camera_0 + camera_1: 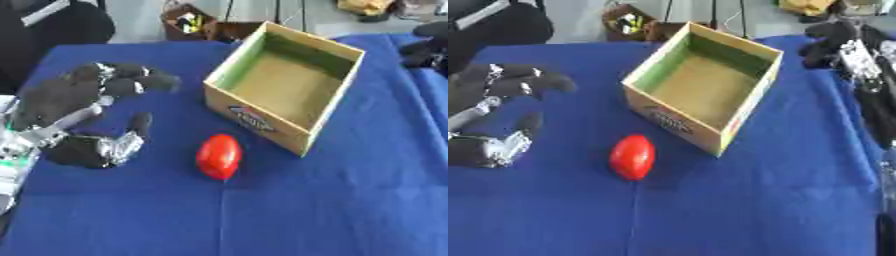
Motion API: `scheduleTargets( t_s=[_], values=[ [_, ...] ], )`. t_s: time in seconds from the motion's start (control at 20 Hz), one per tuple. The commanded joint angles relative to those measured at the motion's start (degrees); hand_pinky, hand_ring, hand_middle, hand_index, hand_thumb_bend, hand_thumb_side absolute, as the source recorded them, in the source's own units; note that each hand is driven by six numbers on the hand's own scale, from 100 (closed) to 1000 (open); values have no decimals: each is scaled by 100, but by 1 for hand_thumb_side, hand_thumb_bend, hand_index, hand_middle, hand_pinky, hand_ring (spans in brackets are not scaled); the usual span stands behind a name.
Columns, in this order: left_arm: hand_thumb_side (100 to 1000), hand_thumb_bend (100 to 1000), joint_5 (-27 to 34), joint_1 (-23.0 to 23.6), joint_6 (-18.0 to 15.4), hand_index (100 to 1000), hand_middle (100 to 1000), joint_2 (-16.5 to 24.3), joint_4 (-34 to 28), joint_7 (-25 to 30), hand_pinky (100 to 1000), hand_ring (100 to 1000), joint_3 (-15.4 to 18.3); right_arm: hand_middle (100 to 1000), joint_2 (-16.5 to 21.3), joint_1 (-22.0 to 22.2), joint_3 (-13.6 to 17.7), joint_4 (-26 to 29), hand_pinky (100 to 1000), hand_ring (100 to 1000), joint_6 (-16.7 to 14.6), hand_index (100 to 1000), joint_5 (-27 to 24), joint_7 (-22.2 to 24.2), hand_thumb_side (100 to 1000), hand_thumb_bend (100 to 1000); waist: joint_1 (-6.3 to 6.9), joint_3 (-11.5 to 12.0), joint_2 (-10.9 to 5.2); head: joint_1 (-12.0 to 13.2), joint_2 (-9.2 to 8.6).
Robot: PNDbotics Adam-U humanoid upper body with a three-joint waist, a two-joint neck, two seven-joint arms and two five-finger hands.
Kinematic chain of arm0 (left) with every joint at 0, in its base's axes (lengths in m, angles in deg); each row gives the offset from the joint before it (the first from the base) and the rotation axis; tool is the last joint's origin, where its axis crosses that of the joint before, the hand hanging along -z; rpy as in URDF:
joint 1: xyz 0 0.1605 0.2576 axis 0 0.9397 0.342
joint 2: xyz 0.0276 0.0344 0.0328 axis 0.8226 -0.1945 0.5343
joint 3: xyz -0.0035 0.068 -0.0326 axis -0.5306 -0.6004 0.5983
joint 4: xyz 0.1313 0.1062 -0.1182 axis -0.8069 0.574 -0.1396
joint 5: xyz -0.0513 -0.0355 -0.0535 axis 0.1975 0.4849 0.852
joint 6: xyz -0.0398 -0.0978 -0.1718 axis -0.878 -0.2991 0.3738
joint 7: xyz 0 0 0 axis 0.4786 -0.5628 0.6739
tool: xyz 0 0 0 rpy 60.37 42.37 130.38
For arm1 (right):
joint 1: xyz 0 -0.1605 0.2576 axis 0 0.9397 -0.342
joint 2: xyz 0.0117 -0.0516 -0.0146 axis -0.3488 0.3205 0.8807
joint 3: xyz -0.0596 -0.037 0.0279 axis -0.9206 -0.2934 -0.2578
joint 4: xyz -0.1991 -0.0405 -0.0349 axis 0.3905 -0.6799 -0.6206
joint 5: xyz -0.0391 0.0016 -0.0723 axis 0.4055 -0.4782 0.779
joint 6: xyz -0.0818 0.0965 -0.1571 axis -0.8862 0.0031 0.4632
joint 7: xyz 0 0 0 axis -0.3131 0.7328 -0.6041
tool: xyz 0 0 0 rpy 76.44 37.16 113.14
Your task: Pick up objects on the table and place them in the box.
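A red egg-shaped object (218, 156) lies on the blue tablecloth, just in front of the near left corner of an open cardboard box (287, 85). The box looks empty inside. My left hand (83, 115) hovers to the left of the red object, fingers spread and thumb apart, holding nothing. My right hand (840, 42) shows at the far right, beyond the box's right side, fingers pointing left, partly open, with nothing in them.
The blue cloth covers the table (306, 210), with bare cloth in front and to the right of the box. A dark brown container (188, 21) with small items stands past the table's far edge.
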Motion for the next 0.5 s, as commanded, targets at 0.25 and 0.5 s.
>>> scheduleTargets(
  t_s=[0.25,0.5],
  values=[
    [957,100,109,-93,145,989,785,171,-105,509,575,777,-14,495,81,-84,-4,51,722,744,-18,752,15,14,819,100,-20,-5,-85,27,-60],
    [1000,100,279,-56,580,1000,815,222,-105,504,599,805,-221,495,79,-83,-8,46,722,744,-20,752,12,22,819,100,-17,-15,-82,42,-70]
  ],
)
